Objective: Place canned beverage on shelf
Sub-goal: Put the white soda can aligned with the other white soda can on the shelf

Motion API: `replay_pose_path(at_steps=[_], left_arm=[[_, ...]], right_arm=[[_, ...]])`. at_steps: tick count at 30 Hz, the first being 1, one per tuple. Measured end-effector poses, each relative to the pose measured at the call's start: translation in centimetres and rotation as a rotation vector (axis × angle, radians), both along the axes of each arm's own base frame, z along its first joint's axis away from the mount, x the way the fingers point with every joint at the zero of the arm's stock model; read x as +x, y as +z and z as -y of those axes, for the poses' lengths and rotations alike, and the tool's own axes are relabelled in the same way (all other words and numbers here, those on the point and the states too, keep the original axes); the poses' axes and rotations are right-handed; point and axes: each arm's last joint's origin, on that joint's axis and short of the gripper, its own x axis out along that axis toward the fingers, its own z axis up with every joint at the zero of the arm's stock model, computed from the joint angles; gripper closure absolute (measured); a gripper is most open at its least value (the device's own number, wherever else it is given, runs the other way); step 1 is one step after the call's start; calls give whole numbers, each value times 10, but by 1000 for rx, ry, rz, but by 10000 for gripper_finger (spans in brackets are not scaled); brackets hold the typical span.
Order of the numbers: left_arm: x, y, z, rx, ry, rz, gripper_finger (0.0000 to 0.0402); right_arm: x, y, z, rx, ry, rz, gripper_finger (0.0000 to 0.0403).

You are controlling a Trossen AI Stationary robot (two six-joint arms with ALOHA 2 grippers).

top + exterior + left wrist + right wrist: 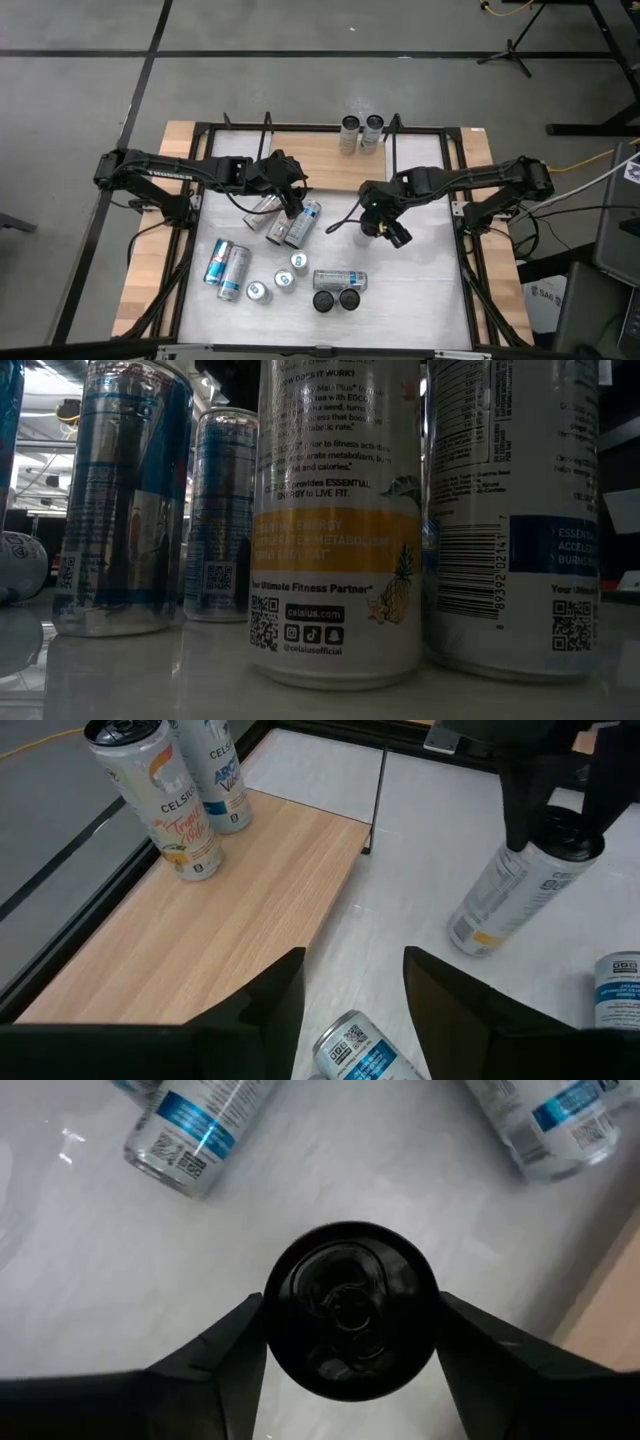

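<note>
I am working the two arms over a white table [420, 290], and I place everything against the wooden shelf [320, 160] at its far edge.

Starting at the left: my left gripper [292, 200] hovers just in front of the shelf's left half, above a cluster of cans lying on their sides [290, 222]. Its fingers [265, 1005] are spread apart and hold nothing; in the left wrist view, one lying can shows between them on the table below. More cans stand or lie nearer the front of the table [285, 280], well apart from the shelf.

In the middle, two cans [360, 133] already stand upright on the shelf's far edge, touching each other.

To the right, my right gripper [383, 222] is in front of the shelf's right half, closed on a white can with a black top [350, 1310]. The right wrist view shows a finger pressed against each side of its rim. From the left wrist view, this can leans tilted, its base at or near the tabletop.

I judge the step in hand is the pick-up: the can is gripped but not yet carried. The next move calls for lifting it clear, carrying it back over the shelf's bare front edge, and setting it upright on a bare patch of board without knocking the two standing cans.
</note>
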Motion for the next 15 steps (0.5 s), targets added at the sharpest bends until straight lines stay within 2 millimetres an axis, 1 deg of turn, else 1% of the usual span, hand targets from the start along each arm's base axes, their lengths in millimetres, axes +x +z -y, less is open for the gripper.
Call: replay_pose_path(at_steps=[5,9,15], left_arm=[[0,0,0,1,0,0,241],[0,0,0,2,0,-1,241],[0,0,0,3,0,-1,241]], right_arm=[[1,0,1,-5,-99,-5,166],[3,1,2,-5,-215,12,165],[9,3,7,-53,-505,78,165]])
